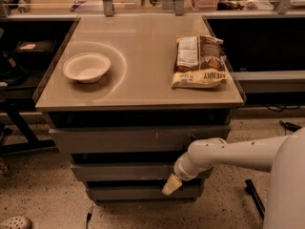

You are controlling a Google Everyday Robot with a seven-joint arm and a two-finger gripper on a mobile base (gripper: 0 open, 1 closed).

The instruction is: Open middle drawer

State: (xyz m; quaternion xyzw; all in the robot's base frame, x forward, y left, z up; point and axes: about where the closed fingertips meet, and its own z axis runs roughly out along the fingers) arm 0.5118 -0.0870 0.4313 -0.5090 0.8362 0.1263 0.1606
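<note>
Middle drawer [124,171] looks shut, second front below desk [143,89]. Hand [172,184] at its lower right edge; cannot tell how open, nothing visibly held. Risk: handleless front, so hand slips or catches bottom drawer [133,192].

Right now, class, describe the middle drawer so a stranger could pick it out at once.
Under the tabletop holding a bowl, three grey fronts stack down. The middle drawer is the plain second one, below the scratched front, above the narrower front; the gripper hangs by its lower right.
</note>
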